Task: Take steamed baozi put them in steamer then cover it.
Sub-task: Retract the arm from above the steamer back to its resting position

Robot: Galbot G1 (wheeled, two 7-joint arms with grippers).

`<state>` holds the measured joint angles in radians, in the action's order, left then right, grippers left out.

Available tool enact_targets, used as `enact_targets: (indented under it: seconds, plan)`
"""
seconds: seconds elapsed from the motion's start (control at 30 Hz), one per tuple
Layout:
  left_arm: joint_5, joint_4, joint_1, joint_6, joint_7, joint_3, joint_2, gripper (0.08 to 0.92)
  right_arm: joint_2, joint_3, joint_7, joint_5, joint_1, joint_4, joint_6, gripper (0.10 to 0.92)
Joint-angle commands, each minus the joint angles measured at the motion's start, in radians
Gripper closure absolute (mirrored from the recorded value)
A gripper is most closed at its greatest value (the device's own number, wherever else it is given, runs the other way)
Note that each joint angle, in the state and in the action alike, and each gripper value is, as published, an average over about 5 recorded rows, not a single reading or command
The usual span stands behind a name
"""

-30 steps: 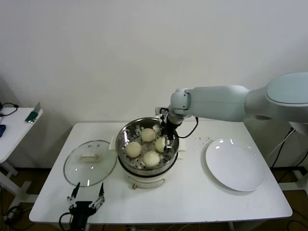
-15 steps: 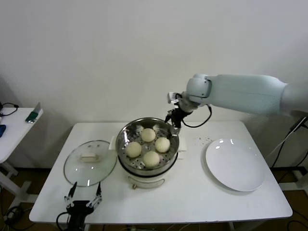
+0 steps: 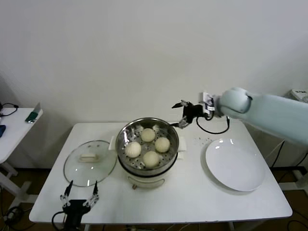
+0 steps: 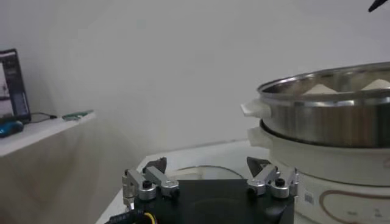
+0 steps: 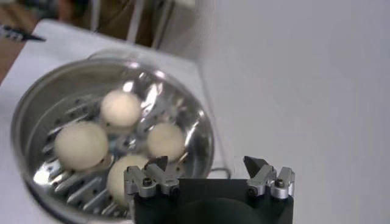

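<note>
Head view has all four steamed baozi [image 3: 148,147] sitting in the steamer [image 3: 147,144], which is mid-table on its cream pot base. My right gripper [image 3: 182,113] is up in the air just past the steamer's back right rim, fingers spread wide, nothing in them. From the right wrist view I'm looking down on the buns in the perforated basket. The cover [image 3: 90,162] lies flat on the table [image 3: 192,192] just left of the steamer, handle up. My left gripper [image 3: 79,196] hangs low at the near table edge, below the cover, also wide open and empty. White plate [image 3: 234,164] sits off to the right.
</note>
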<state>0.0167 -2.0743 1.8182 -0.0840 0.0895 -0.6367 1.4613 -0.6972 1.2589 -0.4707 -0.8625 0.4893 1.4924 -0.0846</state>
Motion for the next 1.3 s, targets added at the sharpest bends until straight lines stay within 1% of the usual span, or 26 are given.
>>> enact_targets:
  seconds: [0.03, 0.17, 0.23, 0.47, 0.7, 0.83, 0.93, 1.03, 1.3]
  plan:
    - [0.062, -0.02, -0.009, -0.003, 0.004, -0.015, 0.008, 0.177, 0.219, -0.746, 0.24, 0.155, -0.75, 0.12, 0.212, 0.203]
    - [0.118, -0.028, -0.013, 0.008, 0.005, -0.022, -0.001, 0.177, 0.175, -1.08, 0.247, 0.195, -1.037, 0.132, 0.221, 0.203]
    - [0.171, -0.032, -0.016, 0.016, 0.006, -0.027, -0.004, 0.177, 0.148, -1.201, 0.246, 0.217, -1.153, 0.136, 0.222, 0.203]
    - [0.451, -0.054, -0.051, 0.067, 0.005, -0.058, -0.014, 0.177, 0.011, -1.477, 0.296, 0.275, -1.452, 0.187, 0.2, 0.203]
    - [0.933, -0.08, -0.091, 0.131, -0.017, -0.107, -0.052, 0.177, -0.174, -1.675, 0.32, 0.303, -1.655, 0.246, 0.12, 0.203]
    - [1.203, -0.075, -0.103, 0.214, -0.036, -0.086, -0.096, 0.177, -0.25, -1.761, 0.323, 0.316, -1.735, 0.268, 0.102, 0.203]
    - [1.312, -0.042, -0.137, 0.249, -0.036, -0.062, -0.129, 0.177, -0.306, -1.804, 0.344, 0.331, -1.779, 0.273, 0.119, 0.203]
    - [1.332, 0.012, -0.187, 0.244, -0.037, -0.043, -0.156, 0.177, -0.352, -1.837, 0.355, 0.345, -1.819, 0.274, 0.128, 0.203]
    - [1.303, 0.18, -0.309, 0.177, -0.046, -0.001, -0.179, 0.177, -0.384, -1.891, 0.348, 0.418, -1.891, 0.247, 0.118, 0.203]
